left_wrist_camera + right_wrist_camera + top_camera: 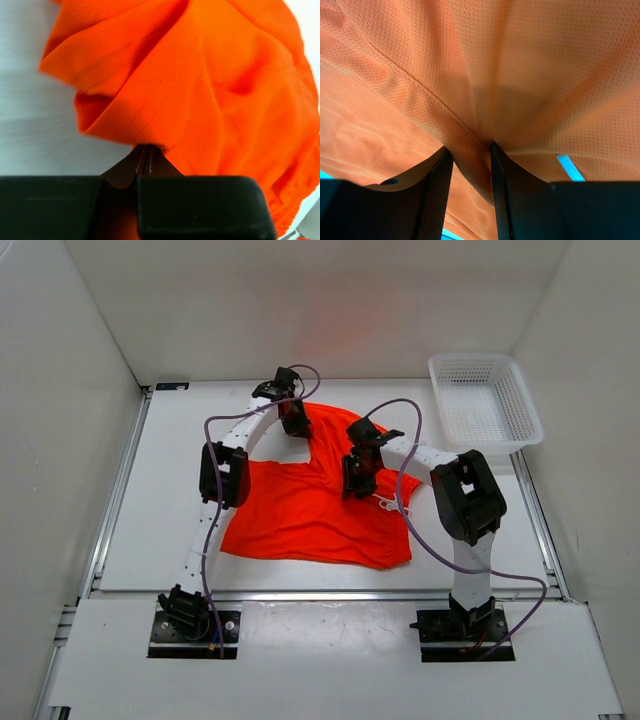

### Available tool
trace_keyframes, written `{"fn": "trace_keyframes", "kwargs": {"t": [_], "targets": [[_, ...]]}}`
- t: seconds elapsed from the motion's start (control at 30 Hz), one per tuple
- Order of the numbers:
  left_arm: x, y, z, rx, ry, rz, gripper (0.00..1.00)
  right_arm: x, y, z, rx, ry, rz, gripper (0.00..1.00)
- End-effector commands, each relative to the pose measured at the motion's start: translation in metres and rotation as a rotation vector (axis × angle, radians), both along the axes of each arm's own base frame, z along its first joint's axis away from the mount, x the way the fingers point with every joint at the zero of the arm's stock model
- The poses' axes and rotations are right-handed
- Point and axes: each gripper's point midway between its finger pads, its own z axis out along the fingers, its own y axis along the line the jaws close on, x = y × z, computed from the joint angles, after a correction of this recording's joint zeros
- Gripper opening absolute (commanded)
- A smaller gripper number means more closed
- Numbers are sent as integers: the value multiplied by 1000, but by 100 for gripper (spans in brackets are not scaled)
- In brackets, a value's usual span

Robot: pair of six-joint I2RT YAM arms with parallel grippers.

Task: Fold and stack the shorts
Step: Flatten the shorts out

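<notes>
The orange shorts (310, 510) are lying spread near the middle of the white surface (150, 500), with part of the cloth bunching up toward 12 o'clock. The left pincer (295, 420) is sitting at the garment's 12 o'clock edge. In its wrist view its jaws are pressing together on a fold of orange fabric, and the cloth is fanning away from them in creases. The right pincer (358, 478) is hanging over the shorts at about 2 o'clock from their middle. Its dark fingers (437, 195) are straddling a ridge of mesh fabric that is filling the narrow gap between them. A white drawstring (388, 503) is showing just beside the right pincer, at its 4 o'clock. A white mesh basket (470, 360) is standing well apart from the shorts at 2 o'clock, at the surface's far corner.
</notes>
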Motion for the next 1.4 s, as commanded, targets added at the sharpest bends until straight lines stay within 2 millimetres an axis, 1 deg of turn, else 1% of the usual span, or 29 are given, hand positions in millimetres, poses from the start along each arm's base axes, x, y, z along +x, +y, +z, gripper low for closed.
{"fn": "trace_keyframes", "kwargs": {"t": [0.0,0.07,0.1,0.13,0.17,0.2,0.23,0.27,0.3,0.33,0.37,0.4,0.47,0.53,0.57,0.6,0.67,0.7,0.73,0.77,0.8,0.83,0.93,1.0,1.03,1.07,1.13,1.17,1.37], "targets": [[-1,15,50,6,-61,29,10,-26,-12,-20,-65,96,10,41],[-7,50,47,60,-33,78,10,-25,-12,-17,-61,88,10,41],[-8,65,75,83,-81,103,10,-25,-12,-17,-61,88,10,39],[-11,84,81,99,-79,138,10,-23,-13,-14,-63,76,8,37],[-26,99,69,132,-31,157,10,-26,-15,-17,-70,82,17,37],[-33,109,95,132,-66,176,10,-29,-17,-19,-75,90,17,37],[-42,119,98,150,-59,194,10,-27,-17,-16,-77,76,14,37],[-62,128,82,171,2,198,10,-33,-17,-19,-84,86,23,37],[-72,135,97,182,-20,220,10,-36,-19,-21,-90,91,34,37],[-83,137,94,189,-1,219,10,-34,-20,-18,-93,76,31,37],[-104,141,76,203,63,226,14,-39,-20,-21,-100,86,40,37],[-113,141,76,194,76,219,29,-42,-18,-21,-101,82,59,37],[-131,144,60,190,140,212,37,-47,-20,-21,-118,86,66,37],[-132,144,59,193,138,204,55,-47,-18,-9,-116,54,82,41],[-122,143,71,186,100,197,62,-46,-25,-6,-146,38,73,43],[-117,146,78,182,88,207,62,-45,-28,-1,-158,22,78,46],[-105,145,89,184,54,206,65,-36,-31,24,-166,-42,63,67],[-90,143,108,173,1,202,65,-32,-34,33,-177,-71,53,73],[-88,143,103,188,22,185,65,-21,-37,52,-187,-138,33,80],[-82,139,106,195,15,182,65,-17,-45,61,-203,-156,12,84],[-68,139,122,198,-33,178,65,-12,-50,73,-199,-193,-8,85],[-63,137,110,233,-16,162,65,-2,-59,83,-195,-220,-47,87],[-45,134,116,235,-49,144,65,16,-88,102,-185,-261,-162,89],[-35,130,101,234,-37,123,67,21,-103,100,-184,-252,-229,82],[-26,125,106,215,-63,109,77,28,-120,100,-190,-247,-279,80],[-22,121,89,210,-40,89,82,33,-125,97,-173,-233,-312,78],[-9,115,88,189,-66,72,88,43,-145,89,-157,-196,-395,77],[-6,114,72,194,-45,70,92,46,-153,85,-161,-181,-427,77],[22,107,60,199,-109,80,93,79,-185,67,-204,-144,-543,75]]}}
